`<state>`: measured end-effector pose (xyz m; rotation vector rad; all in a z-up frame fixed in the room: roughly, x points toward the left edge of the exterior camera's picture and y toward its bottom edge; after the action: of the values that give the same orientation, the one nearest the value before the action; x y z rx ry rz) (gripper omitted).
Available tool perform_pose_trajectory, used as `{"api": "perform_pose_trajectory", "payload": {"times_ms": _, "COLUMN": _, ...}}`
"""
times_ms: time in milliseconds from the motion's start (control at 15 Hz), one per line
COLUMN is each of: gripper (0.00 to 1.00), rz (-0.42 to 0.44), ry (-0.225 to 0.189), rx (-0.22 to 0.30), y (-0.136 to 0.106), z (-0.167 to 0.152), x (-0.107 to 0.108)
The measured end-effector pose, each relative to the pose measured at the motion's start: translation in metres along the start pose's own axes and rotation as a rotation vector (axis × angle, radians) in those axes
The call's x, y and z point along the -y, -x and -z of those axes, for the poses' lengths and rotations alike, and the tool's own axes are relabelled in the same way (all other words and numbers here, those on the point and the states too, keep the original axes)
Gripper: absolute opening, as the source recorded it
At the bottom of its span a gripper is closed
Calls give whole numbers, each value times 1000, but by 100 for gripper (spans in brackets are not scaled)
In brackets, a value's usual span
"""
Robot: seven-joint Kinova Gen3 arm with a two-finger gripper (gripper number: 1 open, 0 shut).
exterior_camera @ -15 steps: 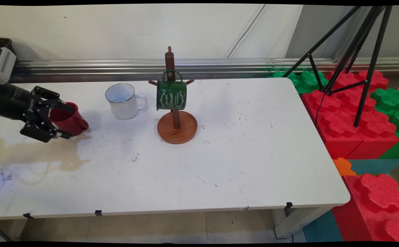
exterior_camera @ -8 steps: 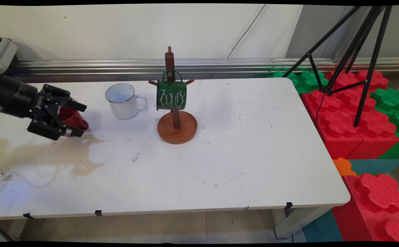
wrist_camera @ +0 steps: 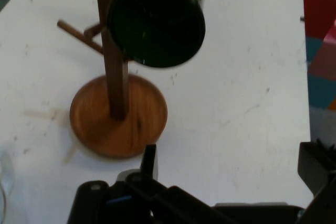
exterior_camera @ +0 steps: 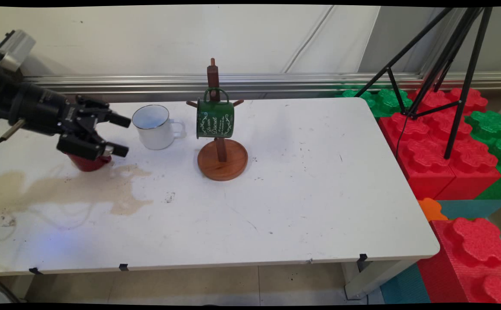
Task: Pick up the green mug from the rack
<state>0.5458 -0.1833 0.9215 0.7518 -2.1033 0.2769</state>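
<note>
Gripper over the table's left part, reaching in from the left, fingers spread wide apart with nothing between them. 1 fingertip up near the white mug's rim, the other lower, toward the near side.

Red cup on the white table directly under the gripper's body, mostly hidden by it; only its lower part shows. Cannot tell from this angle whether it stands upright or which way it opens. It is not between the fingers.

White mug upright just right of the fingertips, mouth up, handle pointing right toward the mug stand. It is the nearest thing ahead of the open fingers, apart from them.

Wooden mug stand: round base, upright post, short pegs. Green mug hangs on it by its handle from a peg, long axis roughly level, mouth facing left toward the gripper. In the hand view the stand sits ahead of the fingers, and the green mug's dark mouth faces the camera.

Brownish shadow of the arm and gripper spreads over the table in front of the red cup, reaching toward the left edge.

Right of the table: black tripod, red and green foam blocks on the floor.
</note>
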Motion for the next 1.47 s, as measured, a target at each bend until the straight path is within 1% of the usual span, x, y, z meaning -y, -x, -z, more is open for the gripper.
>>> {"api": "perform_pose_trajectory", "payload": {"times_ms": 133, "gripper": 100, "rz": 5, "ry": 9, "rx": -31, "y": -6, "z": -7, "x": 2}}
{"api": "perform_pose_trajectory", "payload": {"times_ms": 467, "gripper": 100, "rz": 6, "ry": 26, "rx": -79, "y": -15, "z": -28, "x": 7}}
{"api": "perform_pose_trajectory", "payload": {"times_ms": 800, "gripper": 100, "rz": 3, "ry": 35, "rx": -111, "y": -21, "z": -49, "x": 10}}
{"api": "perform_pose_trajectory", "payload": {"times_ms": 1067, "gripper": 100, "rz": 5, "ry": 41, "rx": -134, "y": -26, "z": -72, "x": 13}}
{"api": "perform_pose_trajectory", "payload": {"times_ms": 1467, "gripper": 100, "rz": 28, "ry": 42, "rx": -164, "y": -28, "z": -100, "x": 16}}
